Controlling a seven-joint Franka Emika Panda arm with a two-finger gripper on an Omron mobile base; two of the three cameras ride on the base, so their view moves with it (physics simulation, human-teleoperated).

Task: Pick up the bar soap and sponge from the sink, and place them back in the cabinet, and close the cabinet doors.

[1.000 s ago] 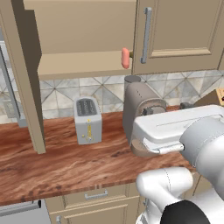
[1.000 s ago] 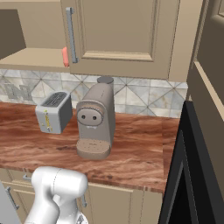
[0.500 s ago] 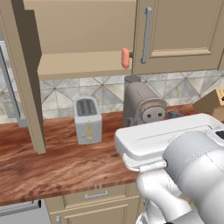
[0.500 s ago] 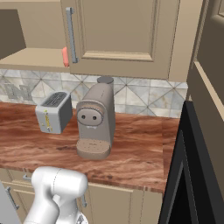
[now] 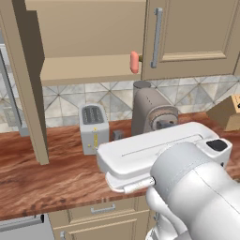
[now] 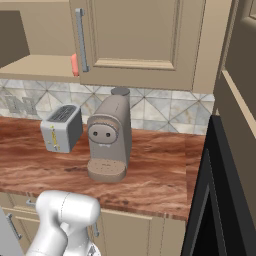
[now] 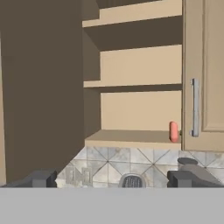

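I am looking along the gripper [image 7: 112,178] at the cabinet [image 7: 131,136], and its two fingertips [image 7: 40,178] are standing wide apart at the bottom of the hand view with nothing between them

The bar soap [image 7: 174,131] is sitting on edge at the front lip of the cabinet's bottom shelf, at about two o'clock from the fingers and well beyond them; it is just beside the closed right cabinet door [image 7: 203,74] and its silver handle [image 7: 195,107]. In the left base view the same bar soap [image 5: 134,62] is showing at the shelf edge, near twelve o'clock above the coffee machine [image 5: 151,111] and the toaster [image 5: 94,127]. The left door [image 5: 26,84] is hanging open

I am judging the soap light, stiff and slippery, so any regrip would need to close across its flat faces, not its rounded ends. It seems to overhang the lip, so a nudge could tip it off

I am spotting no sponge or sink from here
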